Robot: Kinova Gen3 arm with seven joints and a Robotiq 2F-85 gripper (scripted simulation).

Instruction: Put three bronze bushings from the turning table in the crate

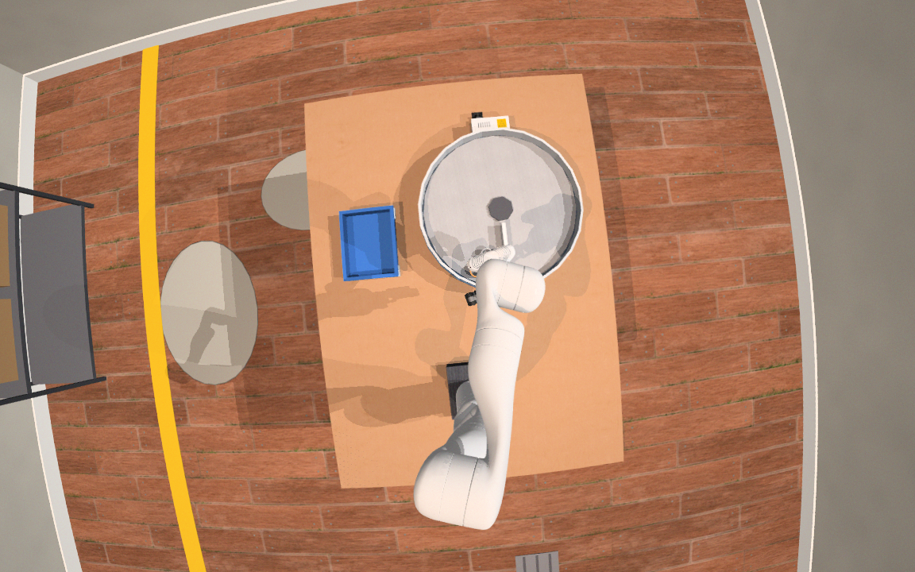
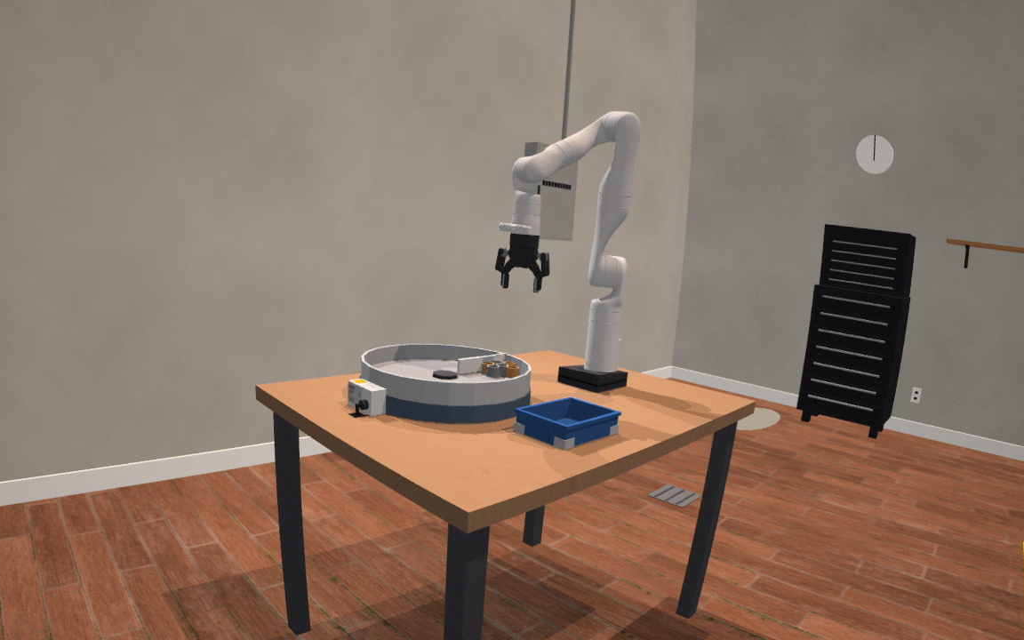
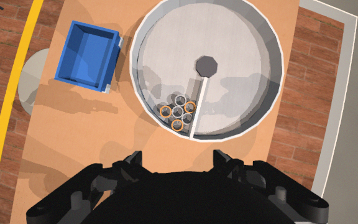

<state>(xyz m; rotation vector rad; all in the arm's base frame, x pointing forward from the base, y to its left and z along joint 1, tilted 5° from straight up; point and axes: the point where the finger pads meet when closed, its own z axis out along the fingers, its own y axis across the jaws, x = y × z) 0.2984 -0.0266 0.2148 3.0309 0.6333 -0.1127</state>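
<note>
The round grey turning table (image 1: 471,170) (image 2: 420,389) (image 3: 229,34) bears a tight cluster of bushings against its white divider bar. Three have bronze rims: one bronze bushing (image 3: 161,115) at the cluster's left, a second bronze bushing (image 3: 194,111) beside the divider, and a third bronze bushing (image 3: 177,129) near the outer wall. Three grey bushings, one of them a grey bushing (image 3: 177,116), stand among them. The blue crate (image 1: 369,243) (image 2: 567,434) (image 3: 89,57) is empty, left of the turning table. My gripper (image 2: 520,288) (image 3: 178,158) is open and empty, high above the turning table's near side.
The white divider bar (image 2: 480,364) (image 3: 199,107) runs from the dark hub (image 1: 499,208) (image 3: 206,66) to the rim. A raised wall rings the turning table. A white control box (image 1: 490,124) (image 2: 367,396) stands at its far side. The wooden table (image 1: 376,334) (image 2: 420,453) carries everything.
</note>
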